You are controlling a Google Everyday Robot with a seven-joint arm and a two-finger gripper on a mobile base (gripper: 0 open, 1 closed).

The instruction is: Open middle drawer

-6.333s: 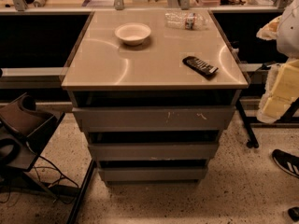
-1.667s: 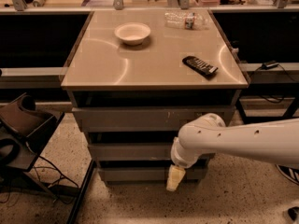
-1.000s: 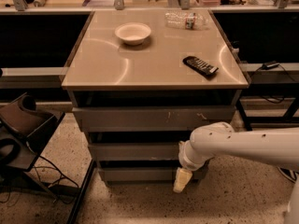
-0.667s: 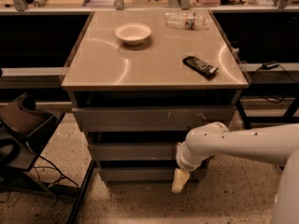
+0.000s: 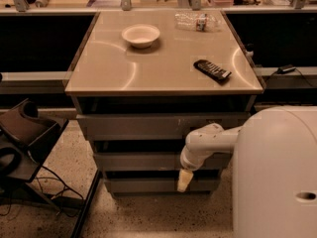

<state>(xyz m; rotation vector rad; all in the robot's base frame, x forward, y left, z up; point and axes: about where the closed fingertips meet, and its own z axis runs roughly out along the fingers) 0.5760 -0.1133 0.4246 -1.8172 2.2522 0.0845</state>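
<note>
The middle drawer (image 5: 138, 161) is the plain grey front between a larger scratched front (image 5: 148, 127) above and a smaller front (image 5: 143, 185) below; it sits flush with the others. My white arm comes in from the right, its big forearm filling the lower right corner. The gripper (image 5: 184, 180) hangs down from the wrist, a pale yellow tip in front of the right part of the cabinet, at the gap between the middle and lowest fronts. Whether it touches the drawer is unclear.
On the cabinet top (image 5: 99, 68) stand a white bowl (image 5: 141, 35), a black remote-like bar (image 5: 212, 70) and a clear plastic bottle (image 5: 195, 20). A dark chair base and cables (image 5: 22, 148) lie on the floor at left. A counter (image 5: 64, 2) runs behind.
My arm has swung closer to the camera, its forearm now filling the lower right. The gripper stays in front of the lower right of the cabinet. The drawers have not moved.
</note>
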